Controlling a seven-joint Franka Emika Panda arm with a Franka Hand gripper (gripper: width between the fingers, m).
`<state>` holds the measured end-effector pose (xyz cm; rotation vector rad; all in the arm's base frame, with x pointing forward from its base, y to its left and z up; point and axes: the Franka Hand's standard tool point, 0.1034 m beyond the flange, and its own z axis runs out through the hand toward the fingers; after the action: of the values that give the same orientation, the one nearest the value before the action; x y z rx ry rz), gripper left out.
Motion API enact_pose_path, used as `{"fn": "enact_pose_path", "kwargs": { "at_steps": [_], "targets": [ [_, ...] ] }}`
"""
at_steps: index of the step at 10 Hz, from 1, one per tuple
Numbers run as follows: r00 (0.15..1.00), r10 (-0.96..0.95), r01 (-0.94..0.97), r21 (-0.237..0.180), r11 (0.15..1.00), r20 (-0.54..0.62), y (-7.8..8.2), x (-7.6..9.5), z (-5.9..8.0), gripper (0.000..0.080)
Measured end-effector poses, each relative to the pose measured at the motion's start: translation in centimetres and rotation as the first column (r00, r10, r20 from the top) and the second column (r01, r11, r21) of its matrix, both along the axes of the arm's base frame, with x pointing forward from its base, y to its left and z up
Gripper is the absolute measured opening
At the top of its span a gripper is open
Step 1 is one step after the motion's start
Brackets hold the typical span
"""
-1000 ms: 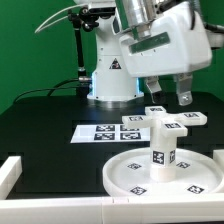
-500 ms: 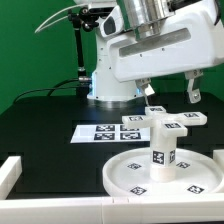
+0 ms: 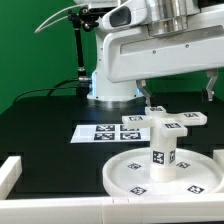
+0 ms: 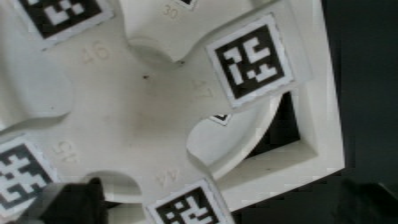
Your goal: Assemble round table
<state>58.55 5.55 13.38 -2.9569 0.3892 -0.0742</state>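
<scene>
The round disc lies at the front of the black table. The short post stands upright on its middle. The cross-shaped foot piece sits on top of the post. My gripper hangs just above the foot piece, open and empty, with its two fingers spread wide on either side. In the wrist view the foot piece with its tags fills the frame from close above, and two dark fingers show at the edge.
The marker board lies flat on the table behind the disc. The arm's base stands at the back. A low white wall runs along the front left, another piece at the right edge.
The gripper's fingers are still spread as wide as a second ago, but the hand has turned. The hand has shifted slightly at the same height. The table parts have not moved.
</scene>
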Motion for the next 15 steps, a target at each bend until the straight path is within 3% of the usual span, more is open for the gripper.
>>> {"fn": "enact_pose_path", "kwargs": {
  "at_steps": [3, 5, 7, 10, 12, 14, 15],
  "targets": [
    [0.989, 0.147, -0.146, -0.013, 0.989, 0.021, -0.2, 0.0, 0.0, 0.0649],
    [0.918, 0.393, -0.39, -0.054, 0.919, 0.047, -0.7, 0.1, 0.0, 0.0649],
    [0.775, 0.627, -0.617, -0.12, 0.777, 0.077, -1.0, 0.0, -0.6, 0.0649],
    [0.678, 0.731, -0.718, -0.146, 0.68, 0.071, -1.4, -0.1, -0.7, 0.0649],
    [0.559, 0.827, -0.81, -0.172, 0.561, 0.061, -1.7, -0.1, -0.7, 0.0649],
    [0.31, 0.951, -0.924, -0.228, 0.306, 0.02, -1.8, -1.0, -1.1, 0.0649],
    [0.277, 0.961, -0.936, -0.222, 0.272, 0.009, -1.7, -1.3, -1.3, 0.0649]
  ]
}}
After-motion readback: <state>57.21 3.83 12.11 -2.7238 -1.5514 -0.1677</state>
